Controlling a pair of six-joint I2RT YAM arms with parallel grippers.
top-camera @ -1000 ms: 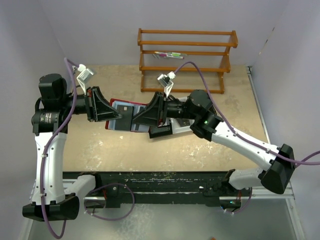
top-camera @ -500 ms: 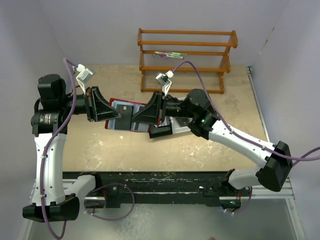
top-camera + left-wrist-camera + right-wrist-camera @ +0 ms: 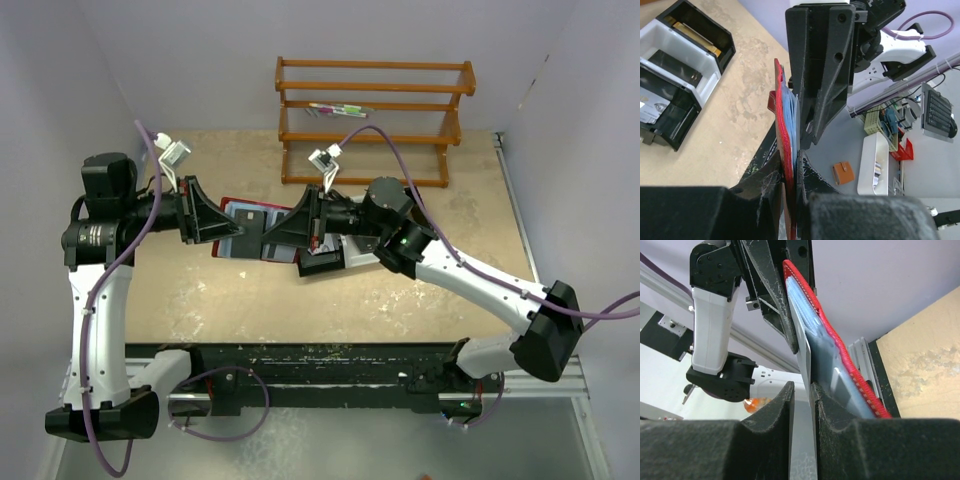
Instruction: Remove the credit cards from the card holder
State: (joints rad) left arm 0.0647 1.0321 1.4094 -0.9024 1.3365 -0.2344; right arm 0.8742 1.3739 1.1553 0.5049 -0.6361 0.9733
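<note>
Left arm (image 3: 95, 300): base at near left corner, lower link rising straight up, elbow folded at far left. Forearm and wrist run level, turned toward the middle.

Left gripper (image 3: 790, 162): points to the robot's right. Jaws nearly together, clamped on the edge of the holder (image 3: 781, 110), which stands on edge between the fingers.

Right arm (image 3: 470, 280): base at near right corner, stretched on a diagonal forward and to the left. Wrist level, pointing left.

Right gripper (image 3: 801, 390): jaws a slit apart, pinching a grey card (image 3: 802, 352) by its edge.

The grippers face each other tip to tip, very near. Cannot tell whether they touch.
</note>
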